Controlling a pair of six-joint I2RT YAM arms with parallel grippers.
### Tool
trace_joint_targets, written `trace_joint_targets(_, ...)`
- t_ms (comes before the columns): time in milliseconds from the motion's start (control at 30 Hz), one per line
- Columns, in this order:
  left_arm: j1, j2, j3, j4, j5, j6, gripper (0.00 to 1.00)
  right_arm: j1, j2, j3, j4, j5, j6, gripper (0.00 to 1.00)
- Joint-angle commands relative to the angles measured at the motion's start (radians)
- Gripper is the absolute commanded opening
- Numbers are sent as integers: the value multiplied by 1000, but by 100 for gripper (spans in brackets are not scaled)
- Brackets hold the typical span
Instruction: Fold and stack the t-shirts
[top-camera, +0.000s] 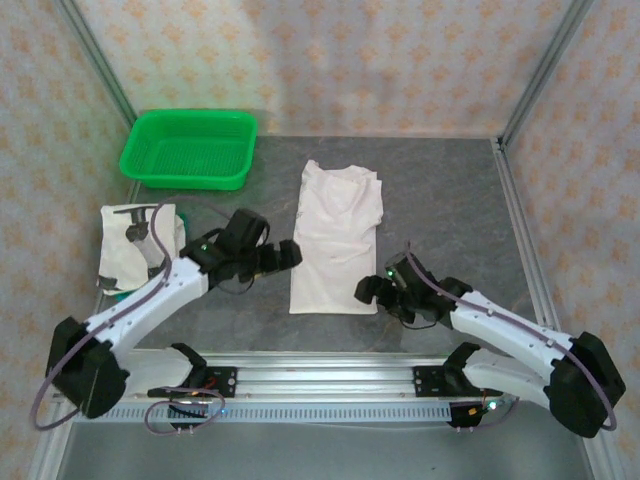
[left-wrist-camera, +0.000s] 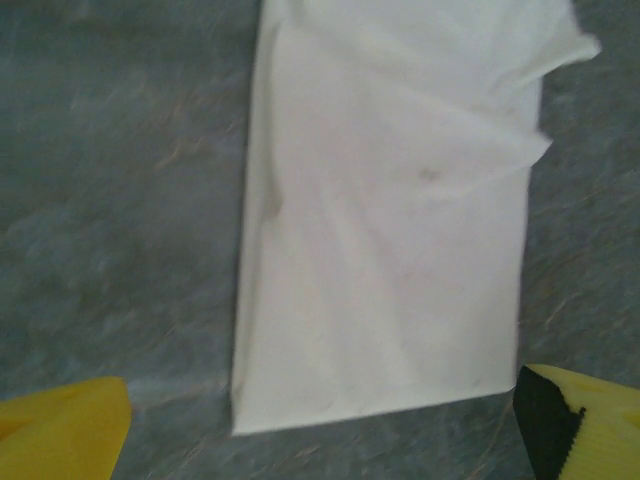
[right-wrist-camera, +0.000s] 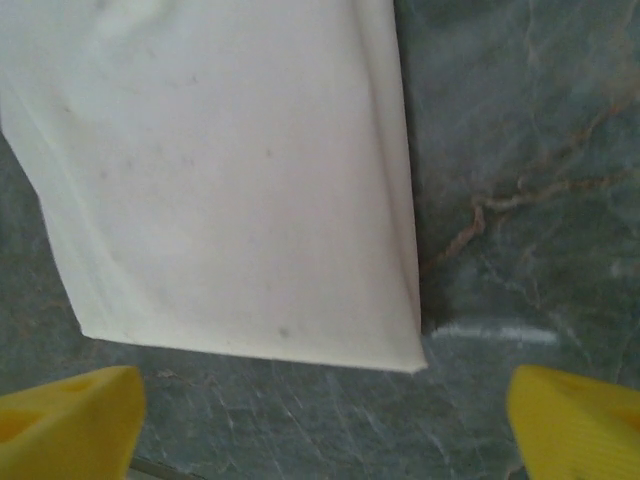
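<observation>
Yellow fingertips (right-wrist-camera: 70, 420) spread wide, nothing held: left gripper (top-camera: 288, 254) beside left edge, right gripper (top-camera: 368, 290) at near right corner of centre t-shirt (top-camera: 335, 235). Long axis near-to-far; hem nearest both. 1 folded t-shirt (top-camera: 135, 245) lies far left.

My gripper (right-wrist-camera: 320, 430) hangs over the table with its yellow fingertips (right-wrist-camera: 70, 420) spread wide, one at each side of the near foreground, neither touching cloth. Just beyond them lies a folded white t-shirt (right-wrist-camera: 230, 180), lightly creased. Its near hem runs slightly aslant and its near right corner sits past the gap between my fingers. The layered right edge runs straight toward the far side. Grey, veined table (right-wrist-camera: 520, 150) shows to the right and along the near side, with a short pale streak (right-wrist-camera: 495, 333) just right of that corner.
</observation>
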Motion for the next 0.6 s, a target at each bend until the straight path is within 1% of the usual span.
trace_joint_targets(0,-43,-109,-110,8,-74,-90,100,49,22,-6,-26,76,81,99)
trace_joint_targets(67,-74,-178,-186,52,-105,-150,100,76,51,-4,-2,82,105,99)
trace_joint_targets(133,-92,-235,-255,101,-112,-204,100,98,80,-4,24,87,122,99)
trace_joint_targets(233,-105,-269,-308,99,-127,-253,100,114,121,7,51,101,141,99)
trace_joint_targets(267,-111,-265,-314,95,-130,-258,100,116,131,9,56,106,146,94)
trace_joint_targets(367,-122,-243,-329,111,-118,-274,100,115,156,15,88,108,159,76)
trace_joint_targets(400,-124,-232,-329,119,-110,-278,100,116,162,13,102,110,163,72)
trace_joint_targets(500,-131,-188,-328,146,-89,-277,100,115,171,13,120,127,173,60)
trace_joint_targets(567,-140,-164,-328,165,-88,-275,100,116,170,12,129,133,177,56)
